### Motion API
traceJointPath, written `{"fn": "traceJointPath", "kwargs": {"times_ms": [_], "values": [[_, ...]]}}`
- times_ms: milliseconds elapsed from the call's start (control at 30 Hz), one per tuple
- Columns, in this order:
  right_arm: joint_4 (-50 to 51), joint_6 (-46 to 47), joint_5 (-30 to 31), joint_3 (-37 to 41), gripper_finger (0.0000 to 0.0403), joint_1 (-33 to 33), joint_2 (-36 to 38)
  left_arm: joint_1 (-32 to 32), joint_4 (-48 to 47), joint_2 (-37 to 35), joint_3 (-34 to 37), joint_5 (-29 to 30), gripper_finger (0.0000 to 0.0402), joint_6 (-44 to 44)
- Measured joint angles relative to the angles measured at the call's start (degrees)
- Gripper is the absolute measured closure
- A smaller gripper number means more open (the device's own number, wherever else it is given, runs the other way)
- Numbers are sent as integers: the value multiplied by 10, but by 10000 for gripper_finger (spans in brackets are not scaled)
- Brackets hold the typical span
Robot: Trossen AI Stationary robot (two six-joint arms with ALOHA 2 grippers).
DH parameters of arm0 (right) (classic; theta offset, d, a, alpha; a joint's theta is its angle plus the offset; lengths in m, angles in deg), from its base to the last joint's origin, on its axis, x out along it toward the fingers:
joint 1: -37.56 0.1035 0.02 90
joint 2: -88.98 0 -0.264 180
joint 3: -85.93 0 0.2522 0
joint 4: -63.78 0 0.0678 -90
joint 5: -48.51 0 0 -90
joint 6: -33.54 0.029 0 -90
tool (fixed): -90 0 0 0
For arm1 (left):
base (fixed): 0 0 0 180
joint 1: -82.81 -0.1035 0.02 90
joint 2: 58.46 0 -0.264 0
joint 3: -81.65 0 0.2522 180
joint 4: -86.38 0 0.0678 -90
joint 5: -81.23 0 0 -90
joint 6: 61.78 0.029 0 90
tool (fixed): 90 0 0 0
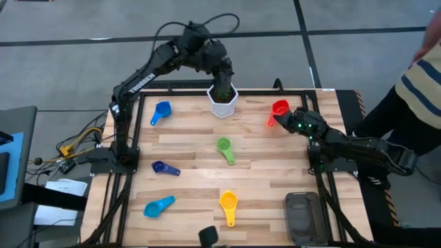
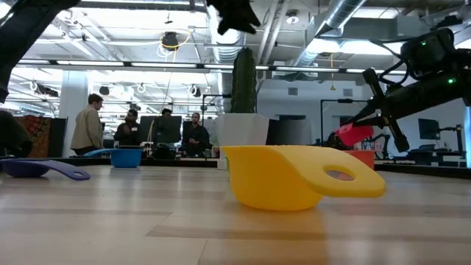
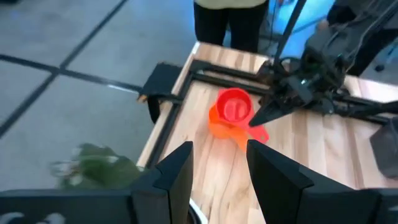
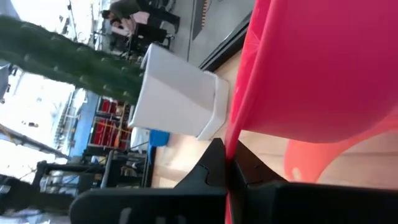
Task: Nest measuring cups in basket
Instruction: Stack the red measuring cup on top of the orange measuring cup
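While the right gripper pinches the red cup (jaws clamped on its handle), carrying it to the basket comes next.

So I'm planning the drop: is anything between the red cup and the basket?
Nothing loose lies between the red cup, held by the right gripper, and the basket; only the right arm's own base stands there.

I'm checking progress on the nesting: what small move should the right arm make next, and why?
Probably lower the red cup into the orange cup and let go. The right gripper is shut on the red cup's handle, holding it just above the orange one at the table's far right, while the basket holds no cups yet.
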Motion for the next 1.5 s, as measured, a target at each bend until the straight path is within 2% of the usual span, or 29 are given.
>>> {"fn": "traceJointPath", "kwargs": {"times_ms": [133, 367, 533, 767, 933, 1167, 1500], "values": [[0, -3, -33, 0, 398, -29, 0, -1, -1, -26, 0, 13, 260, 1], [-5, 11, -56, 0, 398, -46, -35, 0, 1, -39, 0, 11, 260, 1], [-53, 14, -57, 0, 398, -40, -71, 2, 2, -39, 0, 12, 260, 2], [-73, 13, -56, 0, 397, -40, -116, 3, 2, -39, 0, 12, 260, 2], [-112, 17, -49, 0, 382, -40, -134, 2, 2, -38, 0, 12, 260, 2], [-114, 40, -41, 0, 374, -40, -135, 3, 2, -38, 0, 12, 260, 11], [-113, 53, -48, 0, 321, -38, -135, 2, 2, -38, 0, 12, 260, 11]]}}
